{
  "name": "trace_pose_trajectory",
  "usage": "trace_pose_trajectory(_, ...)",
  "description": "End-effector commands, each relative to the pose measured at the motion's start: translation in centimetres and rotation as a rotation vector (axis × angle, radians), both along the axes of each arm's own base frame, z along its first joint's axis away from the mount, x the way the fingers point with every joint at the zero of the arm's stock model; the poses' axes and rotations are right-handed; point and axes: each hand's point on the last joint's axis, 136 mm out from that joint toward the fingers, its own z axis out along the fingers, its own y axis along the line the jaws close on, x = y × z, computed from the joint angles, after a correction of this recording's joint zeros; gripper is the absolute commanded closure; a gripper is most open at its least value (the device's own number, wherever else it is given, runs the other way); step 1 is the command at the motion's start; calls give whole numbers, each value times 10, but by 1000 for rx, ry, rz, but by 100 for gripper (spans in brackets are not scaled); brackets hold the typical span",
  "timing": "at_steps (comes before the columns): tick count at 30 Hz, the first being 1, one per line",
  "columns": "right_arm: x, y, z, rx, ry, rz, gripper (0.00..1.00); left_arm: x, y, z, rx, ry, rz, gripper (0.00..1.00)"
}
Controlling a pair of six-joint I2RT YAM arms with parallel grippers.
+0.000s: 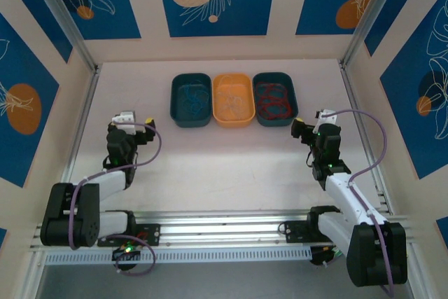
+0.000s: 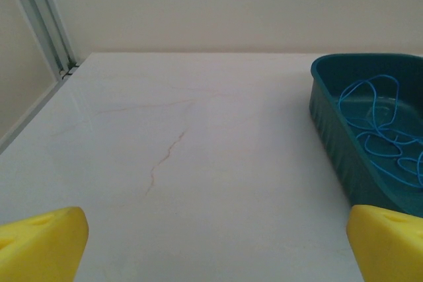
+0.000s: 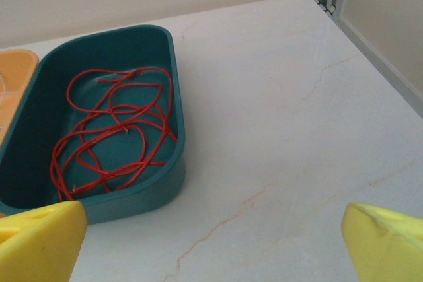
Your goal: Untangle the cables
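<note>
Blue cables lie curled in the left teal tray. Thin white cables are faintly seen in the orange tray. Red cables lie looped in the right teal tray. My left gripper hangs open over bare table, left of and nearer than the blue tray, with nothing between its yellow fingertips. My right gripper is open too, near the red tray's front right corner, holding nothing.
The three trays stand side by side at the back centre of the white marble table. Walls with aluminium posts close in the left, right and back. Open table surface lies between the two arms.
</note>
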Motion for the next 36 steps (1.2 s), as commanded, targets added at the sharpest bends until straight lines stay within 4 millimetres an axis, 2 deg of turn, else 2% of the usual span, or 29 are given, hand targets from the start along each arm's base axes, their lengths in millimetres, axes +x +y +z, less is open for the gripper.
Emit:
trace_pose_trajectory(1, 3, 2, 4, -8, -42, 20, 1, 3, -7, 15, -5, -59, -58, 0)
trace_pose_trajectory(4, 3, 2, -1, -1, -37, 23, 1, -4, -5, 0, -8, 4, -44, 0)
trace_pose_trajectory(8, 6, 4, -5, -1, -33, 31, 1, -10, -2, -14, -5, -21, -32, 0)
trace_pose_trajectory(16, 12, 8, -7, 12, -31, 47, 1, 6, -16, -40, 6, -24, -114, 0)
trace_pose_trajectory(19, 14, 11, -8, 11, -37, 65, 1, 11, -25, -43, 6, 16, -172, 0)
trace_pose_trajectory(23, 19, 17, -12, 16, -53, 93, 1, 25, -47, -52, 18, 119, -311, 0)
trace_pose_trajectory(30, 42, 35, -31, -8, -59, 181, 1, 26, -31, -52, 8, 110, -214, 0)
trace_pose_trajectory(34, 55, 53, -33, -73, -63, 277, 1, 26, -31, -51, 8, 106, -212, 0)
trace_pose_trajectory(36, 57, 54, -44, -58, -51, 300, 1, 26, -31, -51, 8, 105, -213, 0)
